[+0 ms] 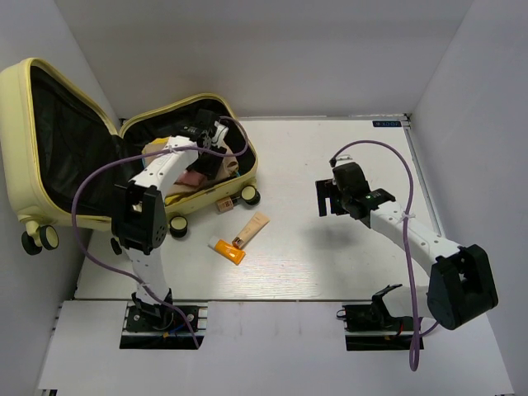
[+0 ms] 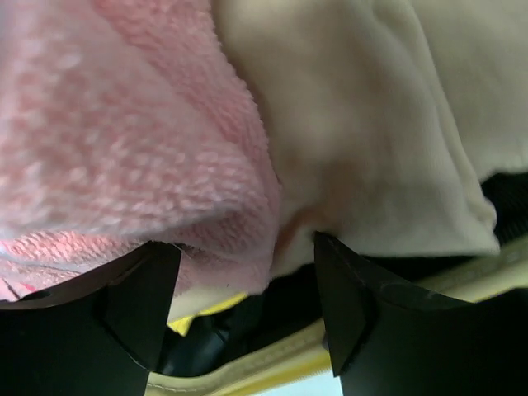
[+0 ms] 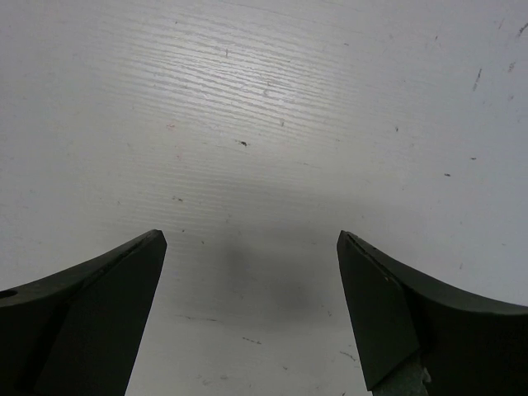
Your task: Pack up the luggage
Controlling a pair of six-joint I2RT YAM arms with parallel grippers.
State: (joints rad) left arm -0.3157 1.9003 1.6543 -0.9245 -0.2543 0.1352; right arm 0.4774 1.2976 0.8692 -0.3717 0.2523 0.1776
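The pale yellow luggage (image 1: 244, 169) lies open at the far left, its black-lined lid (image 1: 58, 132) standing up. Inside lie a pink fluffy cloth (image 1: 195, 177) and a cream cloth (image 1: 229, 167). My left gripper (image 1: 216, 134) reaches into the luggage. In the left wrist view it (image 2: 247, 276) is open just over the pink cloth (image 2: 107, 124) and cream cloth (image 2: 371, 124), with the luggage rim (image 2: 247, 363) below. My right gripper (image 1: 330, 198) is open and empty above the bare table; it also shows in the right wrist view (image 3: 252, 272).
An orange tube (image 1: 227, 249), a beige tube (image 1: 252, 228) and a small brown bottle (image 1: 223, 204) lie on the white table (image 1: 330, 264) just in front of the luggage wheels (image 1: 247, 195). White walls enclose the table on three sides.
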